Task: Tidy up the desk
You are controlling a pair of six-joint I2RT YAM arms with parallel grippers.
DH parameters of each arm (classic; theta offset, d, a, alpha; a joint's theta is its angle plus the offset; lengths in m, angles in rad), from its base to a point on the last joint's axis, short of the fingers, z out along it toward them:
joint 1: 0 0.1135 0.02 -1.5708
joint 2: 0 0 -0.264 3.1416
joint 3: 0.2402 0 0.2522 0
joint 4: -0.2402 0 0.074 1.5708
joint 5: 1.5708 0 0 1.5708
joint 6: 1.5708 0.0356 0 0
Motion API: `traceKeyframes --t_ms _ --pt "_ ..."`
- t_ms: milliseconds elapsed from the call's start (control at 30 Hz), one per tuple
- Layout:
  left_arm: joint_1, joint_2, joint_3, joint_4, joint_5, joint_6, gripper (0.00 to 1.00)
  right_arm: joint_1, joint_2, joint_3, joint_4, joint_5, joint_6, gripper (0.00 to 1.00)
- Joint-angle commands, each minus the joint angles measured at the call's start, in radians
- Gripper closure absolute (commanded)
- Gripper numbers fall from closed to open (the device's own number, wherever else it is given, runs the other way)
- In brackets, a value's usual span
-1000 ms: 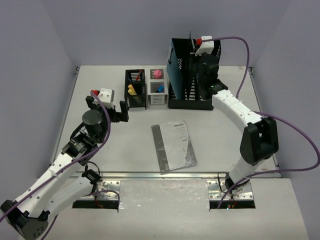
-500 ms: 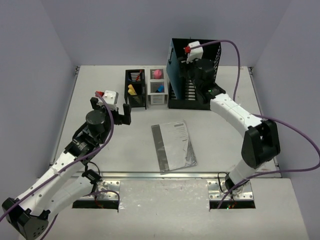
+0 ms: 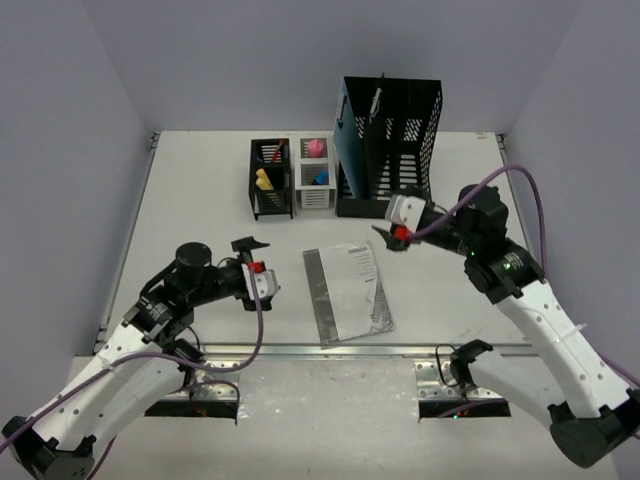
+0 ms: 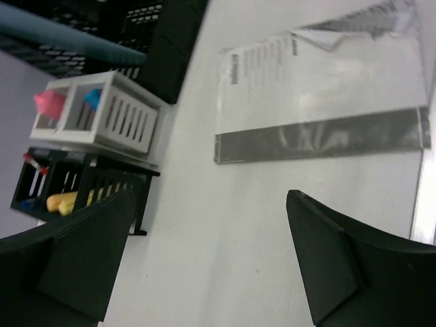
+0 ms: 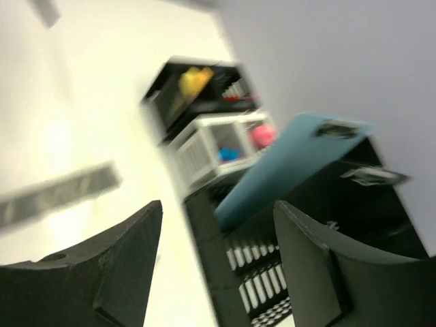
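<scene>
We judge the bench (image 3: 200,200) nearly tidy: only the booklet (image 3: 347,290) lies loose; left end effector (image 4: 211,204) and right end effector (image 5: 218,208) gape empty.

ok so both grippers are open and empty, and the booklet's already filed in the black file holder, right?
No. The booklet lies flat on the desk, in front of the black file holder, not in it; the top external view shows this. The left gripper and right gripper are open and empty.
</scene>
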Motion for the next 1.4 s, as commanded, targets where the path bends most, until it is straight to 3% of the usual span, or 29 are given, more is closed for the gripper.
traceKeyframes --t_ms 0,167,333,367,433,633,767,967,1367 --pt "0.009 0.021 -0.036 -0.143 0.276 0.423 0.09 -0.010 -0.070 -0.164 -0.397 -0.217 -0.434 0.34" --pt "0.009 0.190 -0.011 -0.134 0.386 0.547 0.12 -0.070 -0.110 -0.356 -0.480 -0.277 -0.665 0.35" --pt "0.001 0.330 -0.004 -0.108 0.462 0.685 0.13 -0.281 -0.012 -0.448 -0.533 -0.421 -1.100 0.36" --pt "0.001 0.372 -0.003 -0.088 0.469 0.713 0.13 -0.309 0.009 -0.455 -0.549 -0.467 -1.239 0.35" --pt "-0.004 0.412 -0.006 -0.080 0.494 0.798 0.13 -0.381 0.084 -0.459 -0.584 -0.548 -1.364 0.31" --pt "-0.044 0.483 -0.133 0.199 0.497 0.862 0.12 -0.450 0.258 -0.507 -0.558 -0.667 -1.763 0.25" --pt "-0.080 0.572 -0.158 0.267 0.482 0.920 0.12 -0.470 0.365 -0.519 -0.546 -0.692 -2.026 0.25" --pt "-0.103 0.665 -0.193 0.437 0.459 0.943 0.11 -0.479 0.489 -0.504 -0.426 -0.673 -2.035 0.24" --pt "-0.188 0.876 -0.190 0.570 0.425 0.991 0.11 -0.461 0.620 -0.521 -0.300 -0.641 -2.035 0.27"
